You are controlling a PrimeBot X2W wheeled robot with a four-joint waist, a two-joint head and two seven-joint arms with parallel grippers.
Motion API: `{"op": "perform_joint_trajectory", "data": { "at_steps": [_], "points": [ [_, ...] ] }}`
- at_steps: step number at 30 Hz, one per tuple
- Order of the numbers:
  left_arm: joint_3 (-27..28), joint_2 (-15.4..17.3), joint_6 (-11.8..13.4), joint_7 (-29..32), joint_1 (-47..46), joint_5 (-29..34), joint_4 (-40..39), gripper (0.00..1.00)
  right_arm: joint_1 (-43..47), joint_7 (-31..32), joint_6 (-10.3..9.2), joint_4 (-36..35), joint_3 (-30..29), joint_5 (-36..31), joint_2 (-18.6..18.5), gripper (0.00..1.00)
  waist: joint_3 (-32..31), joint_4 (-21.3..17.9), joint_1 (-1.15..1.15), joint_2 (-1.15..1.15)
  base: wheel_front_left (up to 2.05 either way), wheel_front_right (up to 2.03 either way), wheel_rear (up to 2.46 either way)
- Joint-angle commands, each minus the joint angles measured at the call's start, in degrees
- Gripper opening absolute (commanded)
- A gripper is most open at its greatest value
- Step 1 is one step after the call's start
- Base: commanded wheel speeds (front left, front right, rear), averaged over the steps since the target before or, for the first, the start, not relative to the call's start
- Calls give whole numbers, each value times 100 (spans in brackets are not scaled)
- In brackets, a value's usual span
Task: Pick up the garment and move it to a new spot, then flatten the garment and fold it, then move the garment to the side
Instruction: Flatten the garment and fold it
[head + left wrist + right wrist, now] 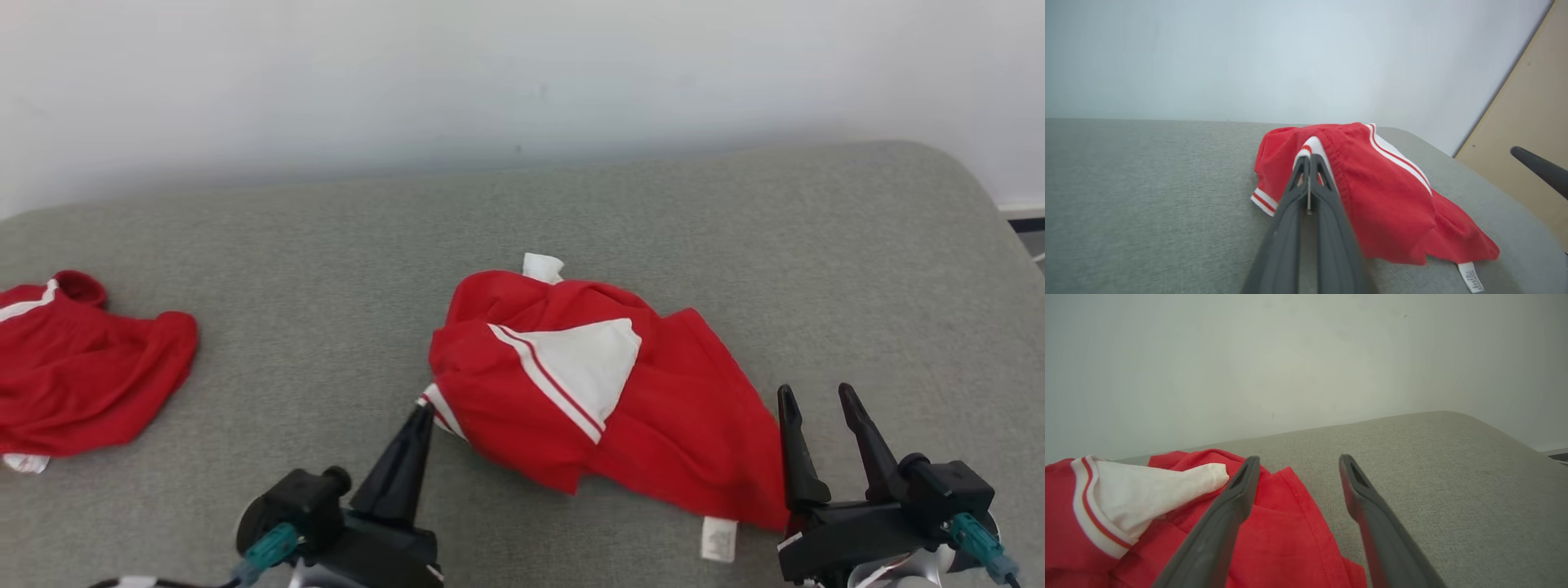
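The fingers (404,465) of the left gripper (424,410) are pinched shut on the striped near-left hem of the red garment (669,425), the right gripper (815,394) gapes empty at its near-right edge, and it lies crumpled mid-way across the grey cushion (326,269), with another red cloth (82,367) at the left and a white wall (490,73) beyond.

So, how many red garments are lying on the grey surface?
2. The central garment, with a white panel, has its left edge pinched by the left gripper. The second garment lies at the far left, partly cut off by the picture edge.
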Motion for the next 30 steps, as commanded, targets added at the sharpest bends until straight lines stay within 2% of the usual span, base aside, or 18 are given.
{"op": "perform_joint_trajectory", "data": {
  "at_steps": [1,7,13,14,15,25,30],
  "points": [
    [127,31,22,-30,174,77,-129,0,40,-9,3,-3,4,-28,-14,100,-102,194,0,0,0,0,0],
    [702,56,35,-30,780,189,-596,0,136,-8,3,67,-1,-23,6,100,-164,438,0,0,0,0,0],
    [971,44,-62,-30,1138,284,-255,0,119,-8,3,132,18,-20,-4,100,-199,579,0,0,0,0,0],
    [1018,47,-65,-30,1117,305,-210,39,114,-8,3,139,21,-21,-9,100,-199,597,0,0,0,0,0],
    [1041,43,-65,-30,1127,327,-160,100,109,-8,3,142,14,-20,-13,100,-198,617,0,0,0,0,0],
    [1418,5,32,-30,1249,503,-544,100,76,-8,3,153,40,23,-1,100,-150,674,0,0,0,0,0],
    [1230,0,-98,-30,1284,679,-788,100,83,-8,3,182,34,52,-7,100,-188,634,0,0,0,0,0]
  ]
}}
